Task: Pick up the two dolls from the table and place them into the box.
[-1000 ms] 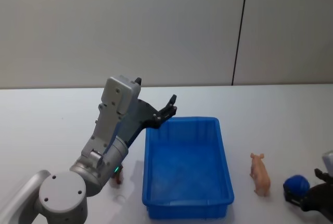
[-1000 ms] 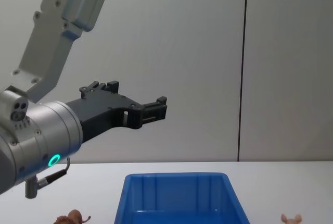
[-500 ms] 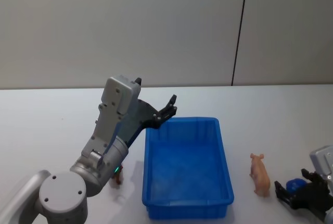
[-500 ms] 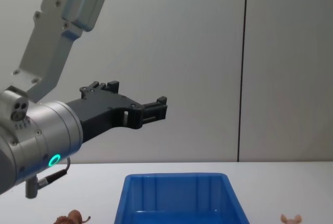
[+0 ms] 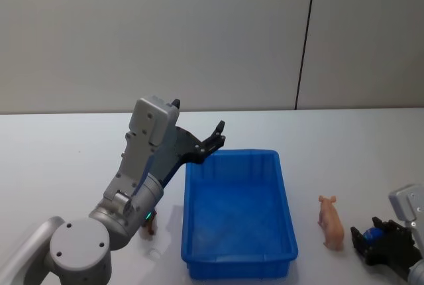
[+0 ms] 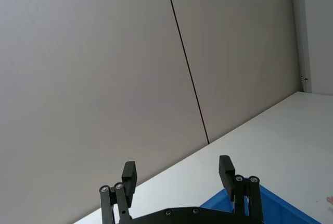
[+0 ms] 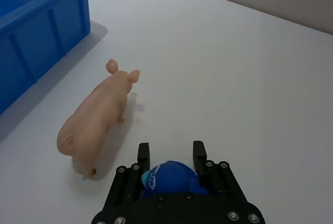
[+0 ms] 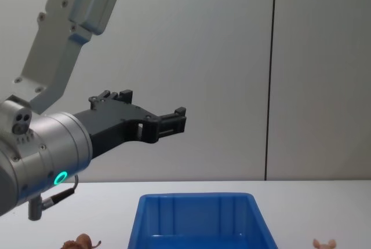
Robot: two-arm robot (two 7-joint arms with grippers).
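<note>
The pale pink doll (image 5: 330, 224) (image 7: 96, 125) stands on the white table (image 5: 59, 159), right of the blue box (image 5: 285, 195) (image 8: 197, 198). Only a bit of the reddish-brown doll (image 5: 150, 227) (image 8: 81, 241) shows past my left arm, left of the box. My left gripper (image 5: 220, 134) (image 6: 177, 168) (image 8: 179, 120) is open and empty, raised above the box's far left corner. My right gripper (image 5: 371, 238) (image 7: 171, 150) sits low on the table, just right of the pink doll, shut on a blue ball (image 7: 169, 176).
The box (image 7: 47, 10) is empty inside. Bare tabletop stretches behind the box and to both sides. A grey wall with a dark vertical seam (image 5: 305, 40) rises behind the table.
My right arm has moved slightly down and further into the head view, and its fingers have closed on the blue ball. The left arm, box and dolls have not moved.
</note>
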